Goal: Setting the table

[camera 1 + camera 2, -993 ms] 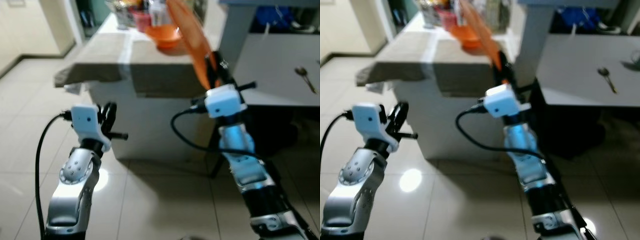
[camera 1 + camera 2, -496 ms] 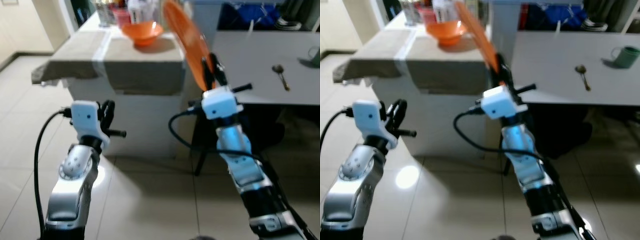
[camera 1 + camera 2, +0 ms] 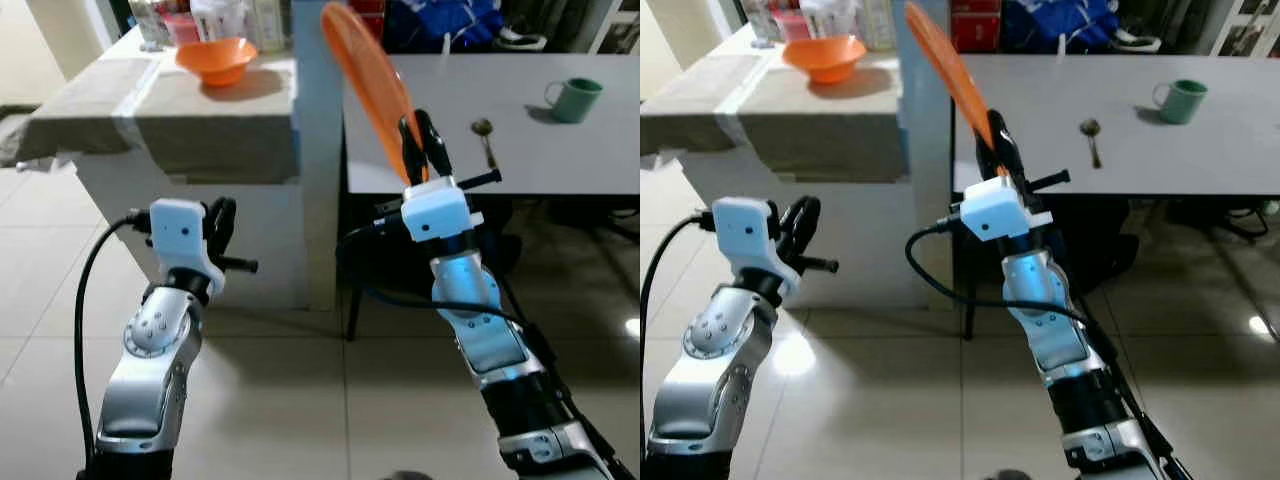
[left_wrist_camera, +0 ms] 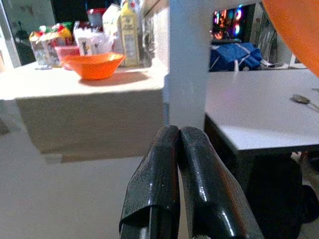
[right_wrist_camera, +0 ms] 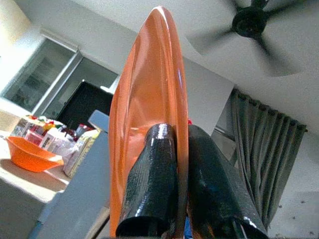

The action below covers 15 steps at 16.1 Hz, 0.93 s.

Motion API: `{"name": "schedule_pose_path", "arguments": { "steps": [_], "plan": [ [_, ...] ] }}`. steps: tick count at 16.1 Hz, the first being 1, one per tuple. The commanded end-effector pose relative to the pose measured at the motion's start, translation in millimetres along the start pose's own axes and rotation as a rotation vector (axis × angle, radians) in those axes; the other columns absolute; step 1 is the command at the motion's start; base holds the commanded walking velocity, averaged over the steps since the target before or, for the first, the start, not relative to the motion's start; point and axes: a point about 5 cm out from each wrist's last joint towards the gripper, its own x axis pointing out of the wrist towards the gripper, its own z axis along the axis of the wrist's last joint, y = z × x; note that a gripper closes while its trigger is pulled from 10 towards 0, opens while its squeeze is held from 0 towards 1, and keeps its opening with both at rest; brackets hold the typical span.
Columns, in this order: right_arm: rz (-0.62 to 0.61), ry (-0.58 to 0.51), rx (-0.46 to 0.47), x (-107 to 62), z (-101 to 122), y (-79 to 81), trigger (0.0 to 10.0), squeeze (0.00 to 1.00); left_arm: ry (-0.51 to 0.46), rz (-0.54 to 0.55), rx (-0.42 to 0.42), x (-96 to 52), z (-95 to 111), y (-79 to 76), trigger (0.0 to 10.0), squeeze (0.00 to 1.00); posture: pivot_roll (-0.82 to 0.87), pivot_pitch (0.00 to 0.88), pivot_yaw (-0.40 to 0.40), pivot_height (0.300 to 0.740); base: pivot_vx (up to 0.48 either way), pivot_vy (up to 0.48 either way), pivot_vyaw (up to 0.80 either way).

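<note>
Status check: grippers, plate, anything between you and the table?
Right gripper shut on orange plate, held on edge. Left gripper shut, empty. Grey table ahead, with spoon and green mug.

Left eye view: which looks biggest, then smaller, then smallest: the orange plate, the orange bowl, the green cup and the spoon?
1. Orange plate, though it is held closest to the camera by the right gripper.
2. Orange bowl.
3. Green cup.
4. Spoon, close to the cup in looks, so that pair is unsure.

grey table (image 3: pixel 560 150) lying mostly bare ahead; spoon (image 3: pixel 483 132) sitting on near part, green mug (image 3: pixel 573 98) about the middle; white pillar (image 3: pixel 318 150) blocking left edge.
</note>
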Motion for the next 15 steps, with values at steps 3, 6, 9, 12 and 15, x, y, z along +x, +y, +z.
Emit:
{"name": "schedule_pose_path", "arguments": {
  "steps": [3, 6, 9, 12, 15],
  "plan": [
    [-0.037, -0.041, -0.025, 3.4, 4.6, -9.9, 0.0, 0.0, 0.012, -0.014, 0.02, 4.2, -1.9, -1.7, 10.0, 0.0, -0.11, 0.0, 0.082, 0.74, 0.167, -0.415, 0.0],
    [-0.042, -0.039, -0.032, 2.6, 4.6, -11.3, 0.0, 0.0, 0.009, -0.015, 0.022, 7.2, -1.5, -2.5, 10.0, 0.0, -0.12, 0.0, 0.086, 0.74, 0.247, -0.407, 0.0],
    [-0.044, -0.037, -0.037, 0.9, 4.1, -12.4, 0.0, 0.0, 0.01, -0.009, 0.037, 10.1, -2.2, -1.1, 10.0, 0.0, -0.12, 0.0, 0.089, 0.74, 0.256, -0.404, 0.0],
    [-0.046, -0.035, -0.039, -0.2, 4.2, -12.3, 0.0, 0.0, 0.01, -0.007, 0.038, 11.1, -2.2, 0.0, 10.0, 0.0, -0.12, 0.0, 0.092, 0.74, 0.262, -0.399, 0.0],
    [-0.049, -0.033, -0.037, -0.2, 4.8, -11.5, 0.0, 0.0, 0.007, -0.018, 0.047, 13.4, -1.7, -1.2, 10.0, 0.0, -0.13, 0.0, 0.097, 0.74, 0.261, -0.399, 0.0]
  ]
}}
